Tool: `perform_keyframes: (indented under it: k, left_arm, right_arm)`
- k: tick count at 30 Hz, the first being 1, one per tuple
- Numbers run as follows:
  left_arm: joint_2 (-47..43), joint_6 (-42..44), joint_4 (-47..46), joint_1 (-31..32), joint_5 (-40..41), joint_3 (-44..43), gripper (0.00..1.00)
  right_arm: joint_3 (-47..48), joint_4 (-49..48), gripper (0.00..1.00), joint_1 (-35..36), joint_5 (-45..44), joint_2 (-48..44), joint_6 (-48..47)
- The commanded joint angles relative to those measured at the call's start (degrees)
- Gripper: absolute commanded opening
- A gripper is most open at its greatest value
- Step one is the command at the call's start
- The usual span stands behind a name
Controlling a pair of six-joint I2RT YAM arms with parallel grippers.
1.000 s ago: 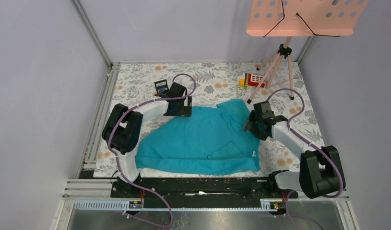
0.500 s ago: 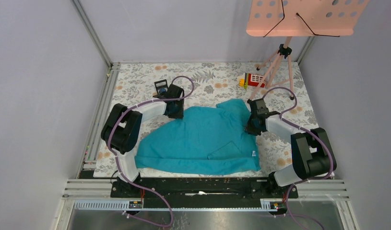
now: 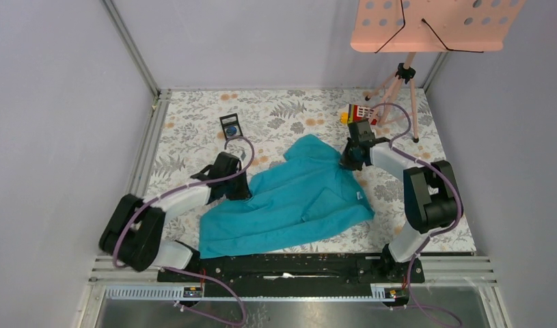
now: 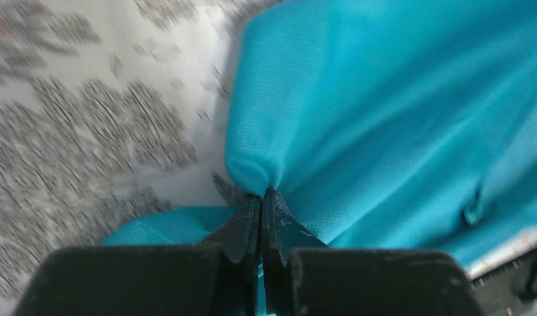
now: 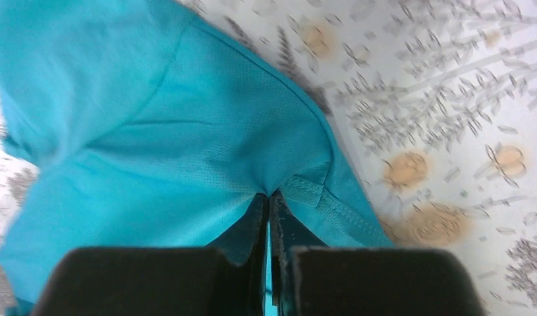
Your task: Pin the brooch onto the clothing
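The left pincer (image 4: 261, 197) pinched a fold at the left edge of the crumpled teal short-sleeved T-shirt (image 3: 296, 198) on the floral-patterned surface (image 3: 193, 116). Farther back, the right pincer (image 5: 267, 197) pinched its stitched hem. Beyond, the tiny round dark-blue brooch (image 3: 231, 129) sat in a small black square frame (image 3: 225, 120), apart from the shirt.

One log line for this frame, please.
left hand: shut on T-shirt | right hand: shut on T-shirt | brooch: on black stand, not yet pinned
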State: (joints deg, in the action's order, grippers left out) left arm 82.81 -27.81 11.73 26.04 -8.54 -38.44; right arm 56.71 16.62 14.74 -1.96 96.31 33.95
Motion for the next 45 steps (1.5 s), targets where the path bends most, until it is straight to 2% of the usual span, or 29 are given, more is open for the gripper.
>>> perform_keyframes:
  k: [1, 6, 10, 15, 19, 22, 23, 25, 27, 29, 32, 38, 40, 43, 45]
  left_arm:
    - [-13.0, -6.2, -1.9, 3.5, -3.7, 5.8, 0.0]
    - [-29.2, -14.3, 1.0, 8.7, -1.9, 12.3, 0.0]
    - [-37.2, -17.8, 4.7, 11.6, -0.4, 13.6, 0.0]
    - [-34.8, -17.2, 4.7, 15.7, -2.7, 10.6, 0.0]
    - [-30.5, -12.5, 2.2, 22.6, -6.6, 5.7, 0.0]
    - [-29.1, -10.9, -1.2, 24.8, -10.2, 4.1, 0.0]
    - [-29.0, -10.7, -1.6, 24.8, -10.9, 3.6, 0.02]
    - [-29.6, -10.1, -0.1, 24.8, -9.6, 1.9, 0.32]
    - [-30.3, -9.5, 4.4, 24.8, -4.0, -0.6, 0.7]
    - [-30.7, -7.8, 9.9, 24.5, 3.3, -3.5, 0.86]
    - [-30.9, -5.7, 15.0, 20.1, 8.3, -6.3, 0.96]
    - [-27.9, -4.3, 12.0, 0.2, 5.8, -5.6, 0.97]
    - [-23.9, -4.5, 9.6, -4.9, 6.5, -5.2, 0.88]
    - [-16.8, -4.9, 5.0, -10.2, 6.9, -5.2, 0.69]
    - [-11.4, -5.1, 2.0, -12.2, 5.0, -5.9, 0.65]
  right_arm:
    - [6.4, -2.6, 0.0, 2.7, 1.3, 2.1, -0.4]
    - [17.2, 0.5, 0.0, 10.7, -3.5, 7.3, -1.2]
    - [27.4, 2.7, 0.0, 15.8, -3.8, 13.3, -1.3]
    - [40.5, 5.9, 0.0, 20.9, -1.2, 21.0, -3.6]
    - [48.6, 8.6, 0.0, 24.7, 3.8, 24.7, -9.1]
    - [50.4, 10.9, 0.01, 25.6, 5.9, 24.2, -11.4]
    - [49.7, 11.0, 0.07, 25.6, 6.1, 23.1, -11.8]
    - [46.1, 10.9, 0.26, 25.7, 5.7, 19.1, -13.1]
    - [42.4, 10.8, 0.46, 25.6, 4.9, 14.4, -14.6]
    - [38.2, 11.0, 0.53, 25.6, 3.6, 9.8, -15.8]
    - [31.6, 11.9, 0.58, 25.2, -0.9, 3.2, -16.1]
    - [18.1, 10.5, 0.6, 24.8, -3.0, -8.6, -13.9]
    - [14.7, 10.1, 0.59, 24.9, -2.6, -11.9, -12.4]
    - [9.1, 8.3, 0.53, 24.9, 1.2, -16.5, -9.0]
    - [4.1, 5.7, 0.52, 24.9, 4.9, -20.4, -6.7]
